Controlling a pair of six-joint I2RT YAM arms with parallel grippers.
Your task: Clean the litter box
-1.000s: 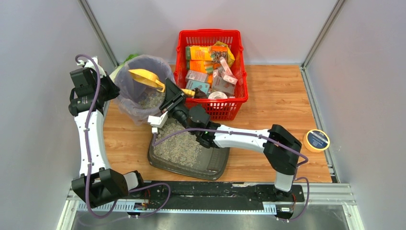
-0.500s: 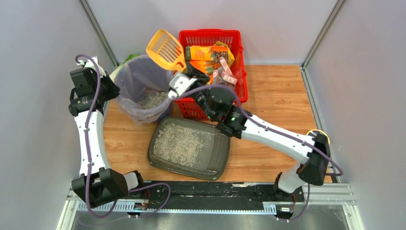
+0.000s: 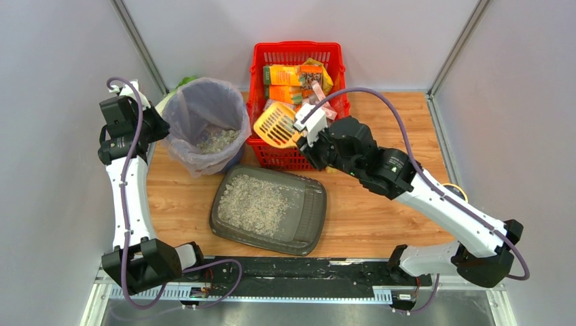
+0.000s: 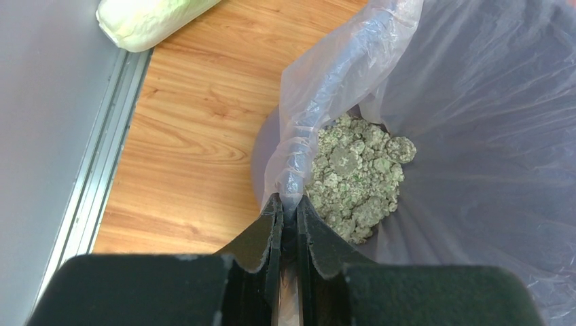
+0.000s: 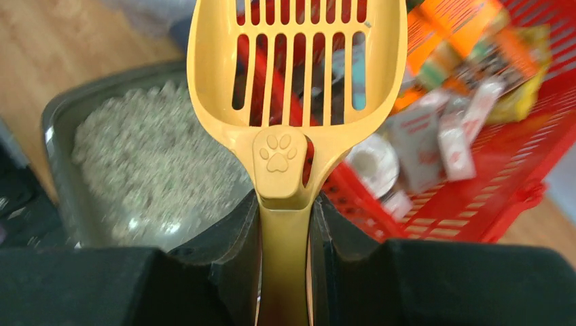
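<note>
In the top view, the litter box (image 3: pixel 309 227) is seen lying flat on the wooden table (image 3: pixel 401 115) near the arms' bases, pale litter spread inside it. It is set just in front of the bag-lined bin (image 3: pixel 178 112) and the red basket (image 3: pixel 297 47). The yellow scoop (image 3: pixel 275 124) is held by the right gripper (image 3: pixel 299 129) over the basket's near edge. The left gripper (image 3: pixel 157 128) is placed at the bin's left rim.

In the left wrist view, a fold of the bag liner (image 4: pixel 339 88) is pinched between nearly closed jaws. Greyish clumps (image 4: pixel 356 173) are seen at the bin's bottom.

In the right wrist view, the scoop's handle is clamped between the fingers (image 5: pixel 234 251). The litter box is seen below on the left and the basket on the right.
</note>
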